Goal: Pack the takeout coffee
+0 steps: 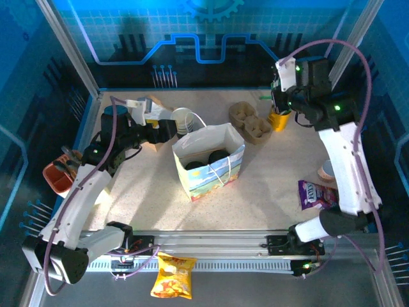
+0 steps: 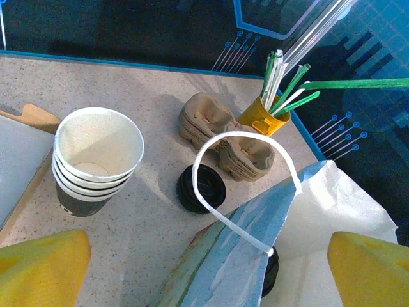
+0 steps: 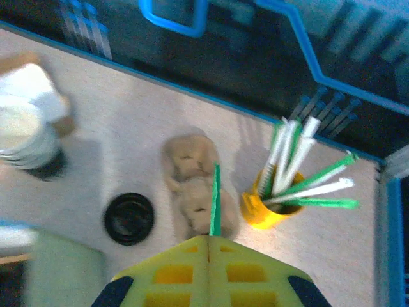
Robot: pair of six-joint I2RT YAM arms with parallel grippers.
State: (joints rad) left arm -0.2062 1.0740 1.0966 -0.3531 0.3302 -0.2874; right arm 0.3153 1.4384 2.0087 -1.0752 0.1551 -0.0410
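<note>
Nearest, my right gripper (image 3: 209, 243) pinches a green straw (image 3: 214, 198), my left gripper (image 2: 204, 281) gapes wide over the paper bag (image 1: 214, 176) mid-table, where the takeout coffee (image 1: 217, 156) seems to stand: light, thin-walled, spillable, best gripped softly around its wall below the lid.

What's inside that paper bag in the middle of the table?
Looking down into the paper bag, two round black lids sit side by side. Whatever is beneath them is covered by the lids and the bag's walls, so I cannot tell whether cups are under them.
</note>
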